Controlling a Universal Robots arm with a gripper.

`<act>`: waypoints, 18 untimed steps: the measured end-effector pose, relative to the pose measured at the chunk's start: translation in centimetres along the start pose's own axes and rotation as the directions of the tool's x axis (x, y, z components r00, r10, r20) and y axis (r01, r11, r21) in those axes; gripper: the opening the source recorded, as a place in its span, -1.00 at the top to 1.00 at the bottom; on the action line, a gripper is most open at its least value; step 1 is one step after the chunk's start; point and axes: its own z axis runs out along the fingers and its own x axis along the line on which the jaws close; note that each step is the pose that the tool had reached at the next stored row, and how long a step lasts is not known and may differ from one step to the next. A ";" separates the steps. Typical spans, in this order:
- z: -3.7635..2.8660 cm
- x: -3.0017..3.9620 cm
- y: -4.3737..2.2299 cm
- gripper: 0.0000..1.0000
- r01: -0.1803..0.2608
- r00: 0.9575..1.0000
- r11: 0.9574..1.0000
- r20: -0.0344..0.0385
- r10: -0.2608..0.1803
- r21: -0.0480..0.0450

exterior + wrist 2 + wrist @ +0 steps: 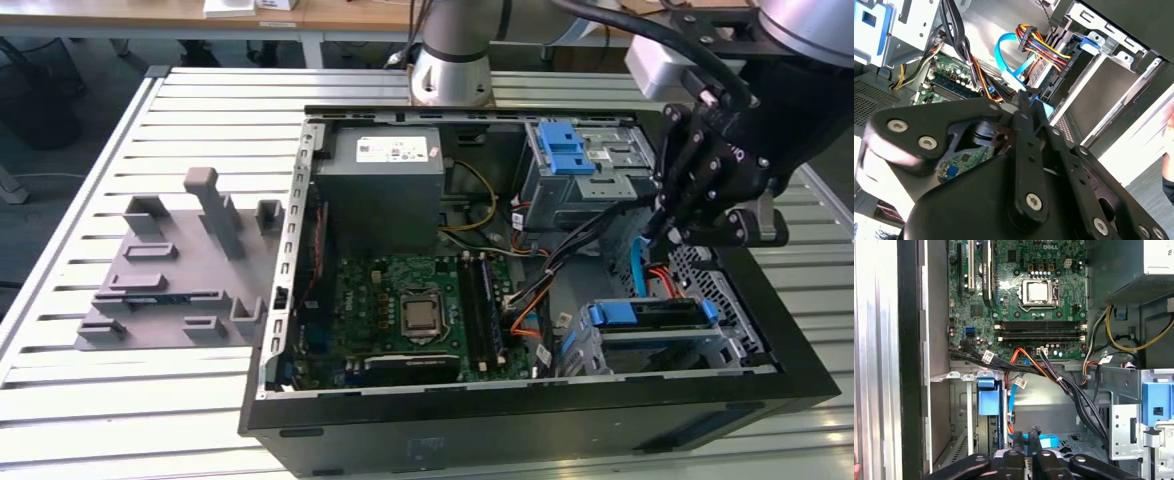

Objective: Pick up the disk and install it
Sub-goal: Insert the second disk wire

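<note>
The open computer case [534, 425] lies on its side on the slatted surface [80, 400]. That leaves the motherboard [414, 310] and the drive bays facing up, where an arm coming from above can reach them.

The disk [647, 316] sits at the lower right of the exterior view. Its blue carrier frame is level with the top of a grey bay against the case's right wall, and its grey body drops into the bay below. In the first wrist view the same blue frame [988, 401] stands between the bay's metal rails. From this I judge the disk to be seated in its slot, or very nearly so, not waiting outside the case.

The hand [657, 240] hangs just above and behind that bay, at the right of the exterior view. It points down into the gap between the disk's bay and the upper drive cage with the blue bracket [574, 150]. The hand is closed, but I cannot tell whether it grips anything. In both wrist views its tip [1025, 436] [1024, 97] lies close to a flat blue data cable [1006, 55] and a bundle of black and orange leads. It appears close to the disk but apart from it.

The grey power-supply box [380, 180] fills the case's upper left corner, well clear of the work. A grey moulded fixture [174, 270] rests on the surface at the left of the exterior view, and I take it for a parts holder.
</note>
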 end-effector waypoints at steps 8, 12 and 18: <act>0.57 -0.01 0.00 0.50 0.000 1.000 1.000 -0.013 0.000 0.001; 1.09 0.01 0.00 0.50 0.000 1.000 1.000 -0.026 0.000 0.002; 1.45 0.02 0.00 0.68 0.000 1.000 1.000 -0.028 0.000 0.002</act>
